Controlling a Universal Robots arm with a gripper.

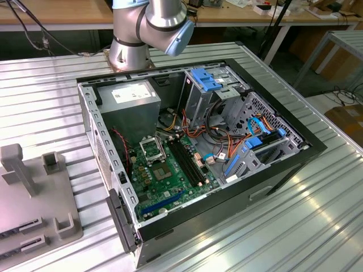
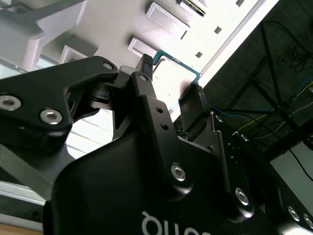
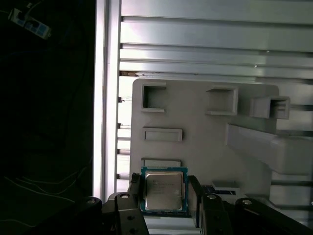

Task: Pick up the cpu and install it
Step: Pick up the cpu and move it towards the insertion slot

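Note:
The cpu [image 3: 164,191], a small square chip with a silver-grey metal top and a green rim, sits between my gripper's [image 3: 164,185] two black fingers [image 3: 134,188], which press on its opposite edges. In the second wrist view the cpu [image 2: 177,73] shows from above, clamped by the gripper [image 2: 172,77] over the grey fixture tray [image 2: 122,24]. In the first wrist view the chip hangs over that tray [image 3: 205,147], near one of its shallow rectangular pockets. In the exterior view the silver-framed socket [image 1: 152,148] lies on the green motherboard [image 1: 167,178] inside the opened computer case [image 1: 272,170].
The grey tray [image 1: 34,192] with upright posts rests on the ribbed metal table [image 1: 295,226] at the exterior view's left. The arm's base [image 1: 130,51] stands behind the case. Inside the case are a power supply [image 1: 127,99], cables and blue drive brackets [image 1: 207,79].

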